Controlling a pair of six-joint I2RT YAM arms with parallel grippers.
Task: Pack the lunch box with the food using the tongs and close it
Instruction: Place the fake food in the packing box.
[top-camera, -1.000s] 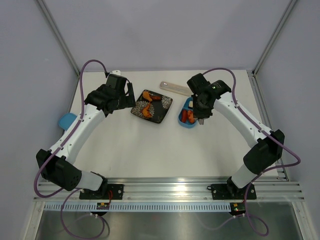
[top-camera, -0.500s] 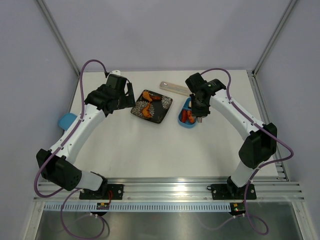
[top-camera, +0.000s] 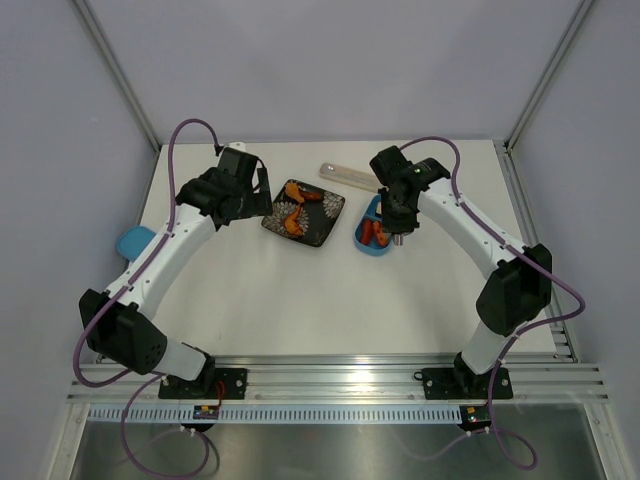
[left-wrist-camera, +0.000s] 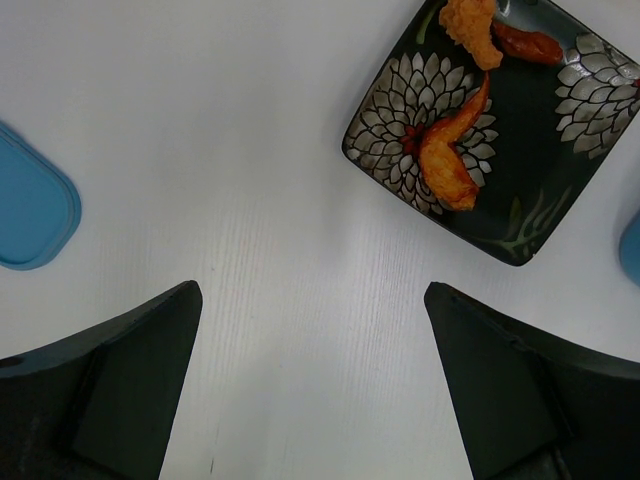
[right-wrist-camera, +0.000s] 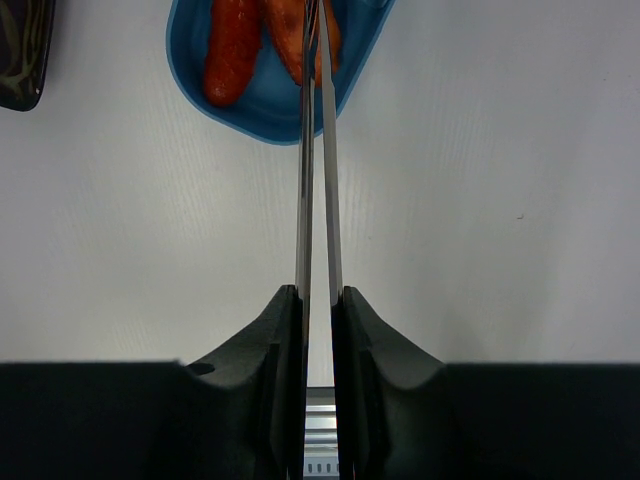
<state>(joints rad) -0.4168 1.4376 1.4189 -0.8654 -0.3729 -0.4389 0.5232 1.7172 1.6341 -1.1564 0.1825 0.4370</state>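
The light-blue lunch box (top-camera: 366, 245) (right-wrist-camera: 255, 115) lies right of the black plate and holds a red sausage (right-wrist-camera: 228, 50) and an orange piece (right-wrist-camera: 287, 35). My right gripper (top-camera: 397, 228) (right-wrist-camera: 318, 292) is shut on the silver tongs (right-wrist-camera: 304, 200). Their narrow tips reach over the orange piece in the box, and I cannot tell whether they pinch it. More orange and red food (left-wrist-camera: 450, 165) (top-camera: 293, 222) lies on the plate (left-wrist-camera: 540, 180) (top-camera: 318, 235). My left gripper (top-camera: 262, 195) (left-wrist-camera: 311, 291) hangs open and empty over bare table, left of the plate.
The blue lid (top-camera: 133, 241) (left-wrist-camera: 30, 205) rests at the table's left edge. A long translucent case (top-camera: 348, 176) lies behind the plate and box. Metal frame posts rise at the back corners.
The right arm has shifted slightly left with the tongs over the lunch box. The left arm has barely moved. Both grips are unchanged.
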